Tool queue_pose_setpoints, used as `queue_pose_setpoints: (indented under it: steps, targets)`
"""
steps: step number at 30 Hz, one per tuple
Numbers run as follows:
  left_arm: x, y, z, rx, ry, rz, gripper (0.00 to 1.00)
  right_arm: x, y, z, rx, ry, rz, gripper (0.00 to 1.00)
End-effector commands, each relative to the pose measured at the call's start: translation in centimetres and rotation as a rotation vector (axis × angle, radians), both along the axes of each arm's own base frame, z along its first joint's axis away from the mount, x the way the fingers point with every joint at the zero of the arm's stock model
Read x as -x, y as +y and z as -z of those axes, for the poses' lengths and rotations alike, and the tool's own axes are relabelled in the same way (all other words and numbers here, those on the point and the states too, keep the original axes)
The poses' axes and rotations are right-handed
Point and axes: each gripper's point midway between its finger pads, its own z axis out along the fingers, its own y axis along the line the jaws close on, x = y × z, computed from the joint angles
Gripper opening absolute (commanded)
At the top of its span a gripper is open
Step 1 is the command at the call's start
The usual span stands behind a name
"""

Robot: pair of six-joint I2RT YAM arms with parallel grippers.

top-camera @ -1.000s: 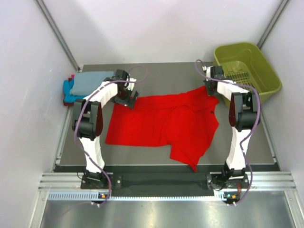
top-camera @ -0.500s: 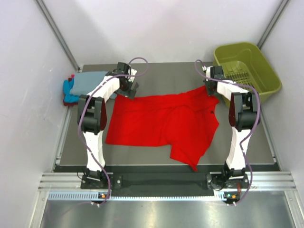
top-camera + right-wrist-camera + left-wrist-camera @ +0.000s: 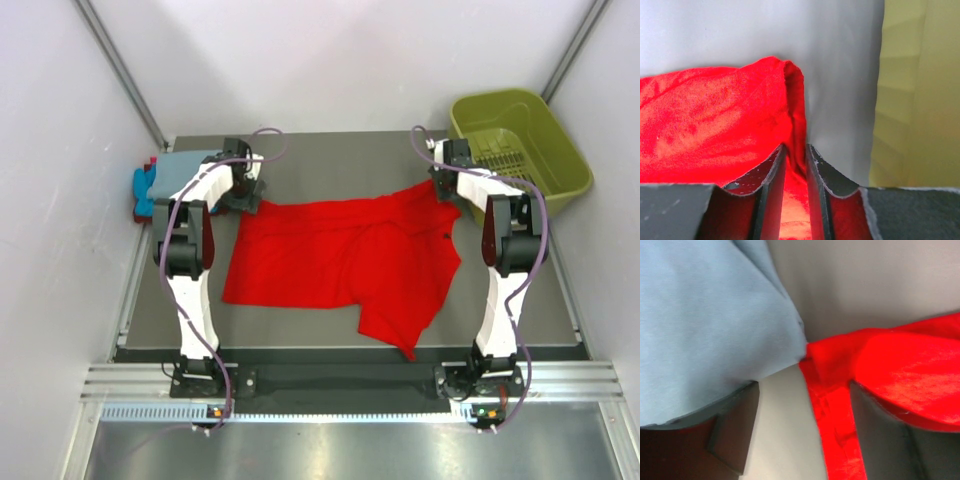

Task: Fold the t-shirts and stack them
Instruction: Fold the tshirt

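While the plain bright red cloth t-shirt [image 3: 340, 262] is lying spread at frame centre, the right gripper [image 3: 795, 156] is straddling its upper-right fold, jaws narrowly parted; whether it is gripping cannot be told. The left gripper [image 3: 800, 392] is standing released, jaws wide, at the shirt's upper-left corner, touching the folded grey-blue cloth t-shirt [image 3: 705, 315].

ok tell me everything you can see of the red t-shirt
the red t-shirt is plain bright red, soft knit-looking cloth, lying mostly flat but wrinkled on the grey table, partly folded with a flap pointing to the near edge. a bunched fold of its far right corner is pinched in the right claw, jaws nearly closed. the left claw, open, straddles its far left corner, which meets a grey-blue shirt.
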Motion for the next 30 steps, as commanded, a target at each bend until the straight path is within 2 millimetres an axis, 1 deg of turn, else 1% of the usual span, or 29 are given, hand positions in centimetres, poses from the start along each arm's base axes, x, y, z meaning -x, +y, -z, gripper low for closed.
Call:
queue_pose_setpoints:
  steps: [1,2,4,6,7,8,9,10,12,14,16,17,18,20,21,23,24,25,26,27,28,30]
  targets:
    - [0.1,-2.1,-1.3,0.090,-0.011,0.061,0.65,0.0,0.8,-1.6,-0.011,-0.030,-0.019,0.24]
    - [0.3,-2.8,-1.1,0.120,0.002,0.078,0.58,0.0,0.6,-1.6,-0.008,-0.030,-0.014,0.24]
    - [0.7,-3.1,-1.3,0.141,0.012,0.087,0.44,0.0,0.7,-1.9,-0.005,-0.036,-0.018,0.25]
    - [0.9,-3.5,-1.5,0.157,0.012,0.090,0.37,0.1,0.5,-2.0,0.002,-0.035,-0.015,0.25]
    - [0.8,-3.5,-1.9,0.164,0.003,0.091,0.34,0.3,0.5,-1.8,0.005,-0.032,-0.017,0.25]
    - [0.9,-3.6,-2.0,0.167,0.002,0.091,0.28,0.3,0.4,-1.7,0.006,-0.032,-0.014,0.25]
    - [0.7,-3.7,-2.1,0.170,-0.004,0.090,0.26,0.4,0.5,-1.8,0.003,-0.034,-0.013,0.25]
    - [0.7,-3.7,-1.9,0.171,0.001,0.086,0.23,0.7,0.5,-1.5,0.003,-0.026,-0.014,0.25]
    - [0.4,-3.7,-1.7,0.173,0.001,0.086,0.20,0.7,0.7,-1.5,0.002,-0.026,-0.016,0.25]
    - [0.2,-3.7,-1.3,0.170,0.004,0.085,0.18,0.8,0.9,-1.5,0.004,-0.026,-0.021,0.25]
    - [-0.2,-3.6,-1.4,0.163,-0.003,0.086,0.10,0.8,0.8,-1.5,0.006,-0.028,-0.021,0.25]
    - [-0.4,-3.5,-1.4,0.158,-0.009,0.084,0.03,0.8,0.7,-1.6,0.011,-0.030,-0.017,0.25]
    - [-0.7,-3.4,-1.5,0.153,-0.016,0.081,0.00,0.7,0.7,-1.6,0.013,-0.031,-0.020,0.25]
    - [-1.2,-3.0,-1.3,0.126,-0.028,0.069,0.00,0.6,0.7,-1.5,0.016,-0.035,-0.017,0.22]
    - [-1.9,-2.8,-1.7,0.117,-0.047,0.066,0.00,0.6,0.7,-1.4,0.013,-0.033,-0.018,0.18]
    - [-2.8,-2.3,-1.7,0.085,-0.066,0.055,0.00,0.6,0.7,-1.4,0.015,-0.033,-0.016,0.12]
    - [-3.7,-2.3,-2.3,0.080,-0.090,0.058,0.00,0.5,0.6,-1.4,0.019,-0.033,-0.015,0.03]
    - [-4.0,-2.3,-1.9,0.075,-0.088,0.069,0.00,0.4,0.6,-1.4,0.022,-0.036,-0.014,0.00]
    - [-4.4,-2.3,-1.9,0.073,-0.094,0.073,0.00,0.4,0.3,-1.2,0.033,-0.036,-0.006,0.00]
    - [-5.1,-1.6,-2.3,0.035,-0.114,0.057,0.00,0.4,0.2,-1.0,0.038,-0.031,-0.006,0.00]
    - [-5.4,-1.5,-1.8,0.025,-0.108,0.062,0.00,0.3,0.0,-1.0,0.041,-0.036,-0.002,0.00]
    - [-6.1,-1.3,-1.6,0.008,-0.115,0.064,0.00,-0.1,-0.4,-1.1,0.053,-0.045,0.005,0.00]
